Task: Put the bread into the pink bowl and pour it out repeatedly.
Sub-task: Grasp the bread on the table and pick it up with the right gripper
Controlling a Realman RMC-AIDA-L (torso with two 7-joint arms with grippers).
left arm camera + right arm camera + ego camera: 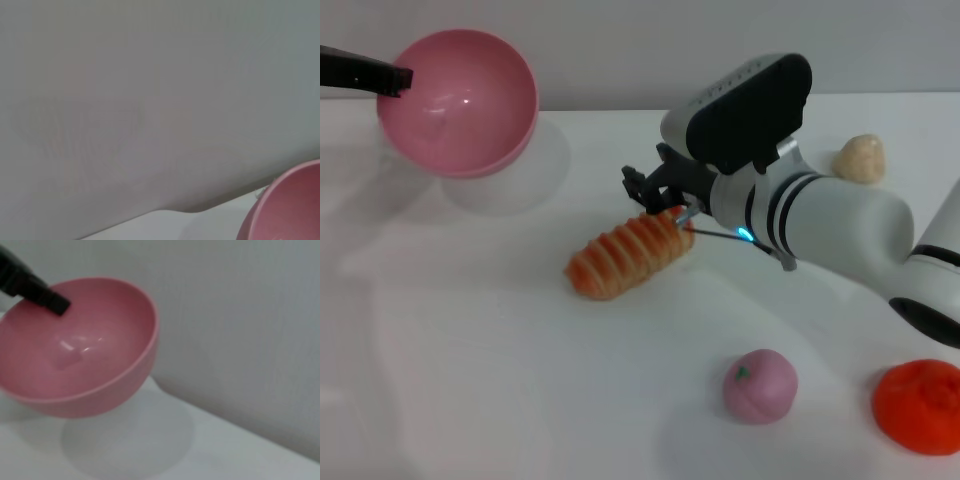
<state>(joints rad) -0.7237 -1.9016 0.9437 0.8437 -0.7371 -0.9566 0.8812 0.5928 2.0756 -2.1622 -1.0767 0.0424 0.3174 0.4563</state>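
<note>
The pink bowl (pixel 460 100) hangs in the air at the far left, tipped with its mouth toward me, and a shadow lies on the table under it. My left gripper (pixel 395 78) is shut on its rim. Inside, the bowl (pixel 80 350) holds nothing, and a black left finger (pixel 35 287) reaches over its rim. The bowl's edge (pixel 290 205) also shows in the left wrist view. The bread (pixel 630 253), orange-and-cream striped, lies on the table in the middle. My right gripper (pixel 658 195) is just above the loaf's right end, very close to it.
A small beige lump (pixel 860 158) sits at the back right, behind my right arm. A pink peach-like ball (pixel 760 385) and an orange fruit (pixel 920 405) lie near the front right. The table (pixel 470 380) is white.
</note>
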